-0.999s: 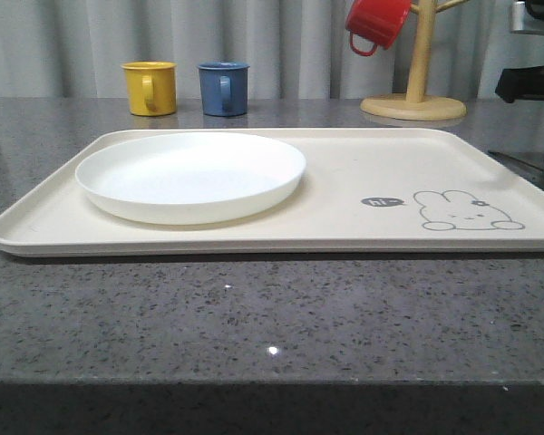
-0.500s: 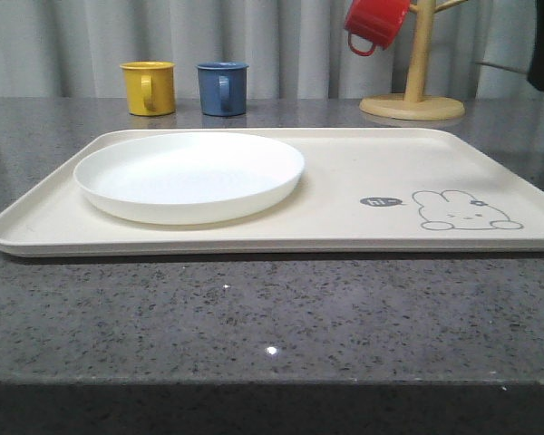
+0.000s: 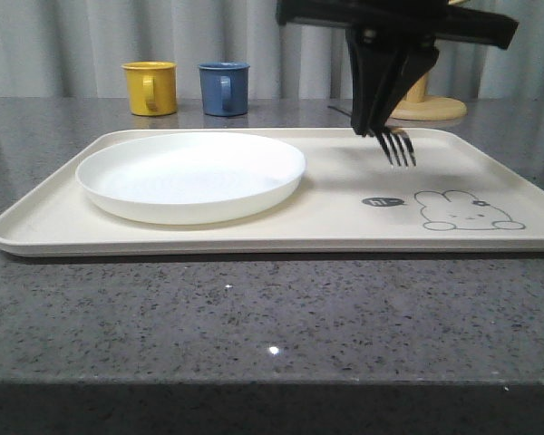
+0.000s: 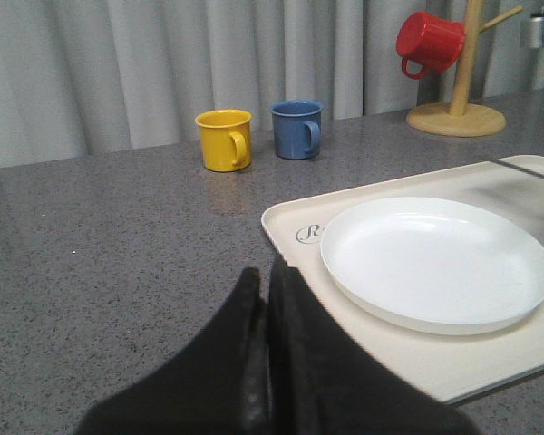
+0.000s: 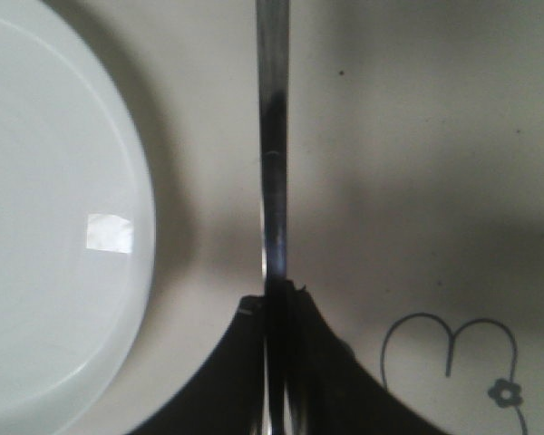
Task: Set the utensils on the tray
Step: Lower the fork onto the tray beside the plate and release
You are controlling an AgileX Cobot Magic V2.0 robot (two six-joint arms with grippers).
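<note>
My right gripper hangs over the right half of the cream tray, shut on a silver fork. The tines point down toward the front, a little above the tray floor near the grey rabbit drawing. In the right wrist view the fork's handle runs straight out from the closed jaws, between the plate and the rabbit drawing. The round white plate lies on the tray's left half. My left gripper is shut and empty, held well above the counter beside the tray's corner.
A yellow mug and a blue mug stand behind the tray. A wooden mug tree with a red mug stands at the back right. The grey counter's front edge runs close below the tray.
My right arm has swung in from the right edge with the fork and now hangs over the tray's right half. Plate, tray and mugs have not moved.
</note>
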